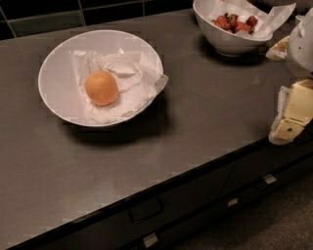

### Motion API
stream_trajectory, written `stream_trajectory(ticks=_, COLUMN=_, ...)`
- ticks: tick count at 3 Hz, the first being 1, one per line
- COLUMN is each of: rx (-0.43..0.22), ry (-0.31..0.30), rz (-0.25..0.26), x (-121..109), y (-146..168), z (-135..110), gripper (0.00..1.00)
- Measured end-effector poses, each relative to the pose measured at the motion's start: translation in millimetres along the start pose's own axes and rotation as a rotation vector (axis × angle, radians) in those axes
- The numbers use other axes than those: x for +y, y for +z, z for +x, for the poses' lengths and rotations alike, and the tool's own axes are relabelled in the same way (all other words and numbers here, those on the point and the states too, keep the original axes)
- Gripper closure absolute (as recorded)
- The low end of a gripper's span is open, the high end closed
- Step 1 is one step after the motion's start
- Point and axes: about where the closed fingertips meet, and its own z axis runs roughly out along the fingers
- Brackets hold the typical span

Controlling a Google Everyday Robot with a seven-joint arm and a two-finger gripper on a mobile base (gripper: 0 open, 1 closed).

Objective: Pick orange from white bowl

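Note:
The orange (101, 88) lies in the white bowl (55, 66), slightly left of its middle, resting on crumpled white paper (128, 73). The bowl stands on the dark grey counter (205, 97) at the left. My gripper (292, 114), cream-coloured, hangs at the far right edge of the view over the counter's front right corner, well to the right of the bowl and apart from it. It holds nothing that I can see. A white part of my arm (301, 44) shows above it.
A smaller, deeper white bowl (226, 43) with red strawberries (235, 22) on paper stands at the back right. Dark tiles (49, 14) rise behind the counter. Drawers with handles (145, 210) run below the front edge.

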Motion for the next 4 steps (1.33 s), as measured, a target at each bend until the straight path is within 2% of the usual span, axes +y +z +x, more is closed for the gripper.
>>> stream_trajectory(ticks=2, rx=-0.01, ry=-0.018, rz=0.017, x=-7.7, y=-2.8, z=-9.4, gripper=0.0)
stream_trajectory(ticks=3, rx=-0.024, ry=-0.09, rz=0.016, x=-22.7, y=-0.6, z=-39.8, gripper=0.0)
stream_trajectory(ticks=4, rx=-0.055, ry=-0.181, rz=0.004, x=-39.0, y=9.1, z=-81.0, gripper=0.0)
